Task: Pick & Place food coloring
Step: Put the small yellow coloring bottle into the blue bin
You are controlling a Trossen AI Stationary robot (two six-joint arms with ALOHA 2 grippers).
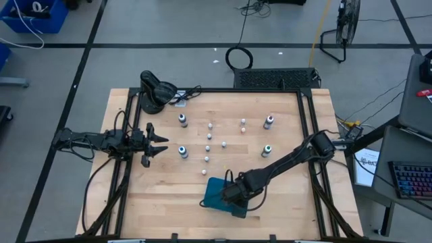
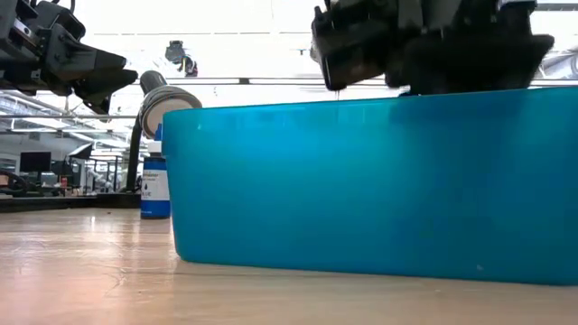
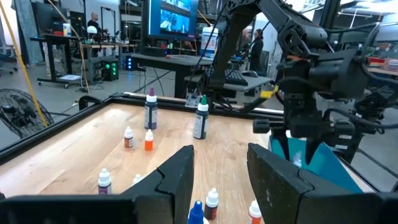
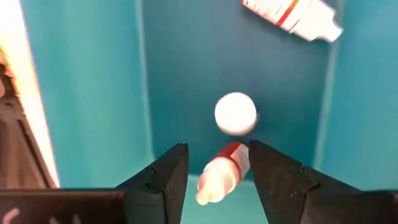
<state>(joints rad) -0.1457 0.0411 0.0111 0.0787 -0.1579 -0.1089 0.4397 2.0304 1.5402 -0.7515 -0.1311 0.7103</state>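
Right gripper (image 1: pixel 229 194) hangs over the teal tray (image 1: pixel 214 190) at the near middle of the wooden worktop (image 1: pixel 290 202) in the high view, its dark jointed arm bent in from the right edge. The left gripper (image 1: pixel 159 144) waits at the left side, level with the bottle rows, arm stretched straight in. Food coloring bottles (image 1: pixel 208 148) stand scattered upright over the middle of the planked worktop: small whitish droppers in loose columns, with four larger color-capped ones at the corners of the group.

Low view: the tray's smooth translucent wall (image 2: pixel 361 181) fills most of the picture, the right gripper's dark body just above its rim. Beside the tray's end stands a blue-bodied bottle (image 2: pixel 154 185) with a label, which the overhead view shows only as a cap.

Left wrist view: the left gripper's two dark fingers (image 3: pixel 180 180) are part open with nothing between them. Past them stand a purple-bodied bottle (image 3: pixel 150 109), a green-capped one (image 3: pixel 200 118), and small orange and red droppers.

Right wrist view: the right gripper (image 4: pixel 217 165) points straight down into the tray, released, fingers apart. Three droppers show in the tray: one lies between the fingers with a red band (image 4: pixel 221 171), touching neither; one shows as a round white top (image 4: pixel 236 113); one lies on its side near the far wall (image 4: pixel 292 15).
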